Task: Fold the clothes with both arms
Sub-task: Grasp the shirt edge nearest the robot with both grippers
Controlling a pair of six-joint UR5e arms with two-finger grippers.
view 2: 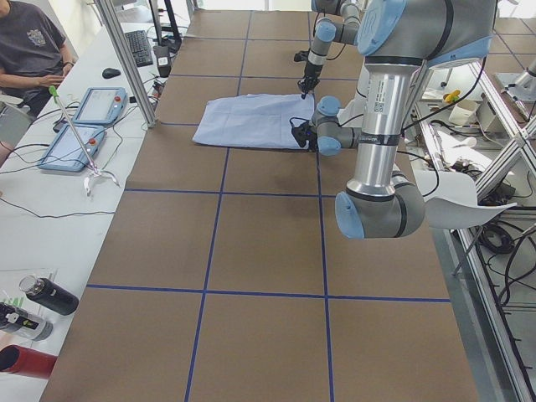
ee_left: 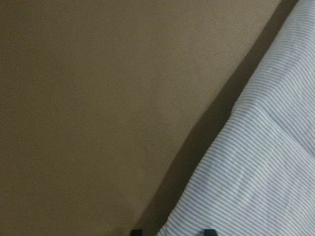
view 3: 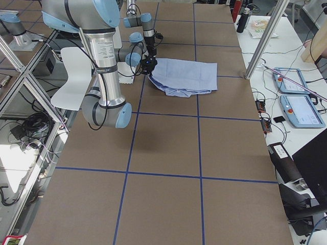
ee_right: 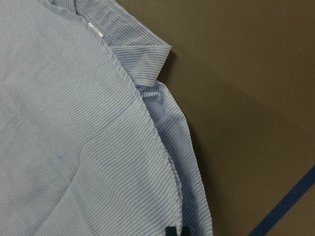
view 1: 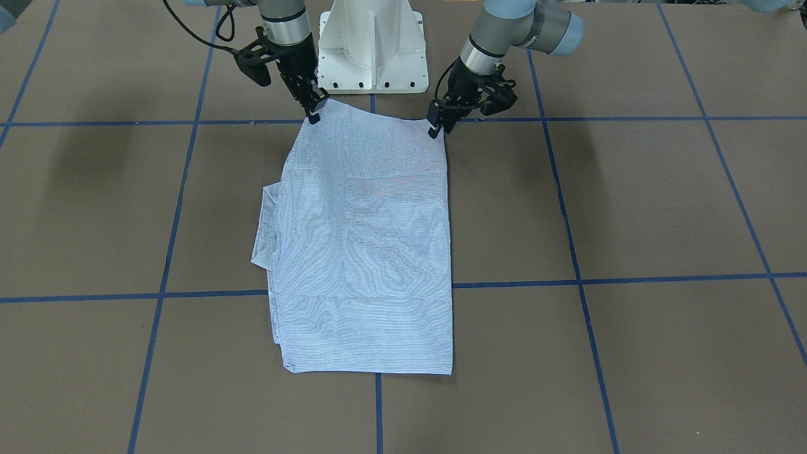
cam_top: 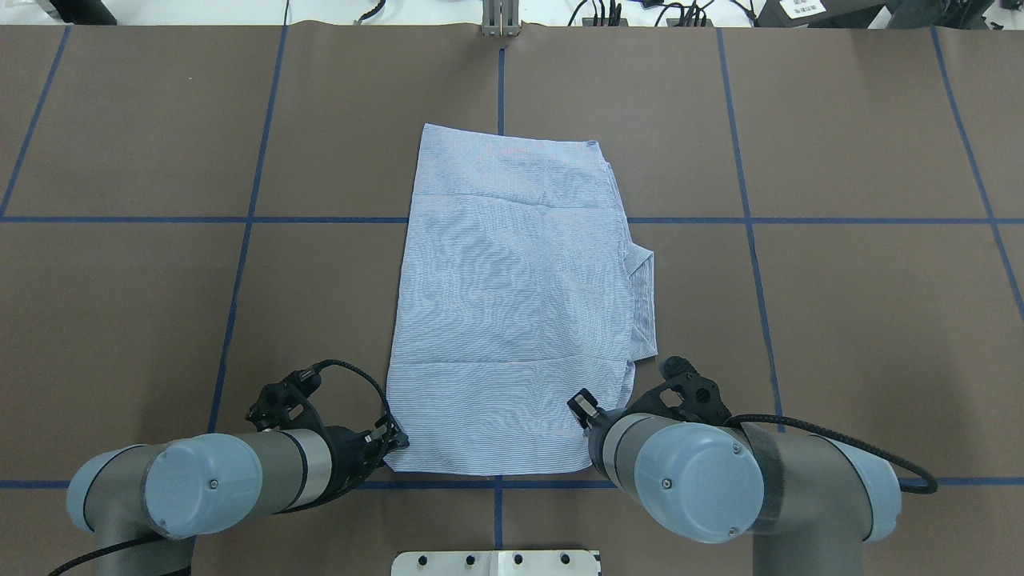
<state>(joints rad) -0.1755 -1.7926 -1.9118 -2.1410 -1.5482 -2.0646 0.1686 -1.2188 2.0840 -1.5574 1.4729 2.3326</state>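
While the right gripper (view 1: 313, 115) is pinched tight on one near corner of the striped shirt (view 1: 365, 239), the left gripper (view 1: 435, 130) sits at the other near corner. Its fingertips (ee_left: 209, 232) are a little apart, with the cloth edge between them. The shirt lies folded into a long rectangle at mid-table (view 1: 630, 208), its collar (ee_right: 147, 61) poking out on the robot's right. Brown surface crossed by blue tape lines (view 1: 630, 277) stretches wide on every side.
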